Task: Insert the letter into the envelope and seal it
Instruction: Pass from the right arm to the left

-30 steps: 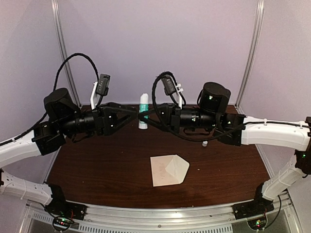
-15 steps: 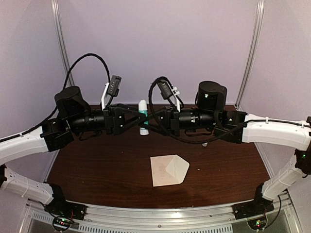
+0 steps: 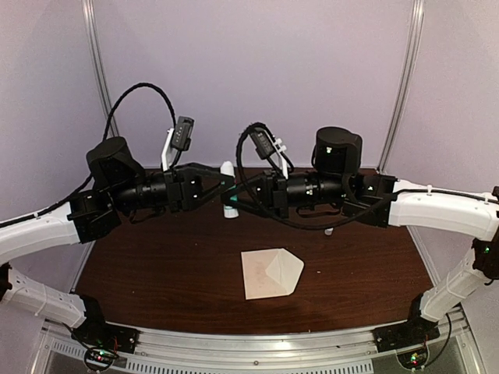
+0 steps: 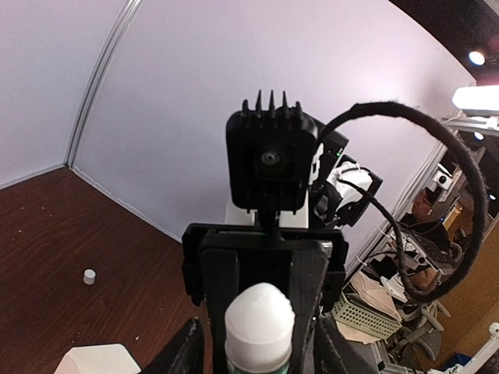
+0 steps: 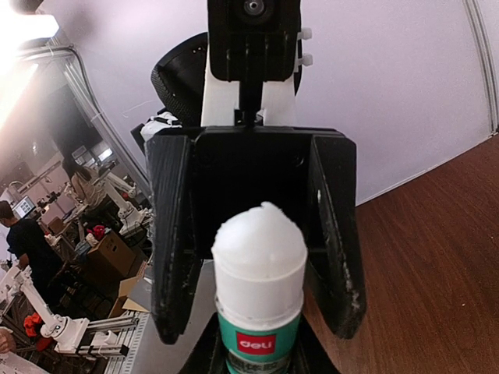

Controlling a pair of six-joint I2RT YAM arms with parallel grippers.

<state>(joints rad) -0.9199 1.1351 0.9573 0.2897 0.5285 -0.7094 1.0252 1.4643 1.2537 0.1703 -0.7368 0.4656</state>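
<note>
- Since a second earlier, the left arm (image 3: 117, 195) had swung in toward the middle. The left tool (image 3: 223, 184) had come around the top of the glue stick (image 3: 231, 209), which had barely shifted.
- Nearest, the envelope (image 3: 270, 273) lay flat on the dark wooden surface (image 3: 156, 273), a little in front of centre. Its pointed flap faced right, and it was well apart from both tools and touched by neither.
- Farther back, above the surface, the right tool (image 5: 260, 360) was clamped on the green-labelled body of the upright glue stick.
- The left tool stood open, one finger (image 5: 173, 234) to each side of the stick's white cap (image 5: 260, 241). The right wrist view showed a sliver of gap beside the cap.
- A small white piece (image 3: 329, 231) sat on the surface below the right arm (image 3: 437, 210).
- Behind everything stood the pale wall panels (image 3: 257, 70).
</note>
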